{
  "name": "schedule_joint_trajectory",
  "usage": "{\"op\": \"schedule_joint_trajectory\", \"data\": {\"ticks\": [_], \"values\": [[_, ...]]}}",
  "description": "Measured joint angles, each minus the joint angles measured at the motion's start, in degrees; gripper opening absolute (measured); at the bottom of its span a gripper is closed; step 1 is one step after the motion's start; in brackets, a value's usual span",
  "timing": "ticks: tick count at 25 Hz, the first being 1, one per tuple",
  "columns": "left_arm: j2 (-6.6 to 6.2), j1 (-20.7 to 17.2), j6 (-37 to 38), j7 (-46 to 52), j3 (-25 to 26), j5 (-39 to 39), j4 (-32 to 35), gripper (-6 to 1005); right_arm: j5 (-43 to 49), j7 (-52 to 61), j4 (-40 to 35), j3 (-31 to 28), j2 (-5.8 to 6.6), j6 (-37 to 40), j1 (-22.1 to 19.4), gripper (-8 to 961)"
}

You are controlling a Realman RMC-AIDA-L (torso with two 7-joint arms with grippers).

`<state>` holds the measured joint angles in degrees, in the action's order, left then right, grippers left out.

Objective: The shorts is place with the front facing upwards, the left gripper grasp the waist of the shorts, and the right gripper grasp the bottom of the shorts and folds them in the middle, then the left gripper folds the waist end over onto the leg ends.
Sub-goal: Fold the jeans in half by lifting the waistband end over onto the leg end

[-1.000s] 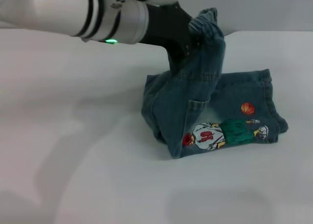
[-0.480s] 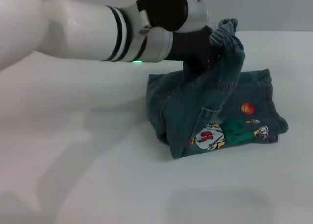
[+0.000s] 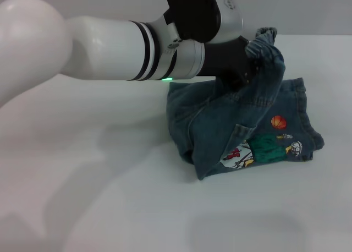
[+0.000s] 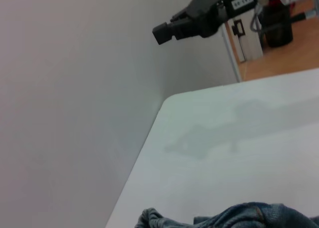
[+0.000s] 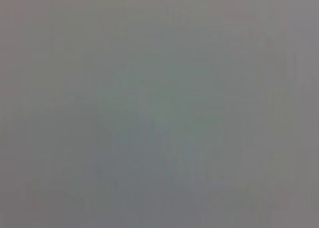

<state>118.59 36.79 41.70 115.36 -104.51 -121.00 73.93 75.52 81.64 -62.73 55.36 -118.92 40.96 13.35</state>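
The blue denim shorts (image 3: 214,125) lie folded lengthwise on the white table (image 3: 82,186), right of centre. My left gripper (image 3: 252,58) is shut on the waist of the shorts (image 3: 267,38) and holds it raised, so the cloth drapes down from it over the lower layer. The bottom of the shorts (image 3: 308,125), the leg ends, lies flat at the right, with the cartoon prints (image 3: 264,147) partly covered by the hanging fold. The left wrist view shows a bunched strip of the shorts (image 4: 249,215) at its edge. Far off in that view, my right gripper (image 4: 182,23) hangs above the table's far side.
The left arm (image 3: 110,48) stretches across the upper table from the left. A wall borders the table in the left wrist view, and equipment (image 4: 276,16) stands on the floor beyond the far edge. The right wrist view is a blank grey.
My left gripper has carried the raised waist to the right, toward the leg ends. The hanging fold now covers more of the cartoon print.
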Motion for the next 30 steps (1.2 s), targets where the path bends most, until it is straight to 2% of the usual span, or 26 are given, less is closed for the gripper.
{"op": "schedule_joint_trajectory", "data": {"ticks": [8,18,21,26,30], "values": [[-0.02,-0.5,-3.9,2.0,0.0,0.9,-0.3,124,0.0,0.0,0.5,0.2,-0.08,0.1,-0.2,15],[-0.11,-0.2,-4.1,2.3,-0.7,0.9,-0.2,340,-0.1,0.0,1.8,-0.9,-0.03,2.2,0.0,16],[-0.11,-0.2,-4.1,2.2,-0.8,0.9,-0.1,577,-0.1,0.0,1.9,-0.9,-0.01,2.2,0.1,16],[-0.11,-0.1,-4.3,2.1,-0.8,0.9,0.2,782,-0.1,0.0,2.5,-0.9,0.10,2.3,0.4,16],[-0.11,-0.4,-5.8,2.2,-0.8,0.9,0.3,811,-0.1,0.0,2.7,-0.9,0.10,2.8,0.4,17]]}}
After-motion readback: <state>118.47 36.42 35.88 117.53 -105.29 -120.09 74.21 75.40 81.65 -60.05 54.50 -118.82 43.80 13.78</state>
